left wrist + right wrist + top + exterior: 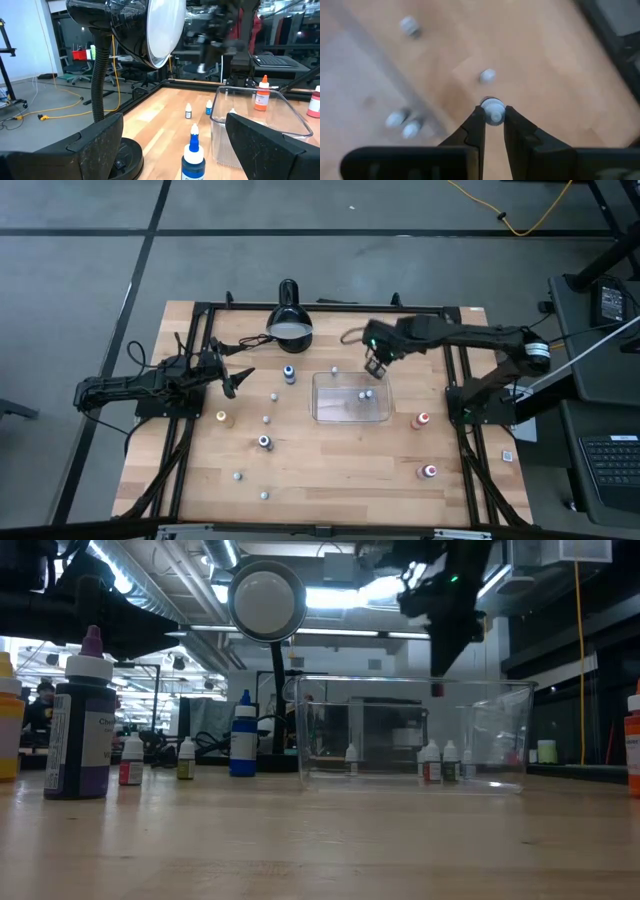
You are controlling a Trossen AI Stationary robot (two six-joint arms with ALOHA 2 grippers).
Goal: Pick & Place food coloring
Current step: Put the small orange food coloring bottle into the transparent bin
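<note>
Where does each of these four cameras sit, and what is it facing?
High: overhead, facing down; both arms, clear tray.
Low: table height, facing across; right gripper above tray.
Left wrist: past open left gripper toward lamp, blue-topped bottle.
Right wrist: facing down; right gripper shut on small white bottle.
Shared: tray in all four.

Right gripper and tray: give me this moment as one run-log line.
right gripper: shut on small white-capped bottle, above far edge of clear tray | left gripper: open, idle at left | bottles remain on table

The lamp (289,320) is black, the tray (350,416) clear. 2 bottles (424,420) have red-orange tops; 1 bottle (289,372) is blue.
</note>
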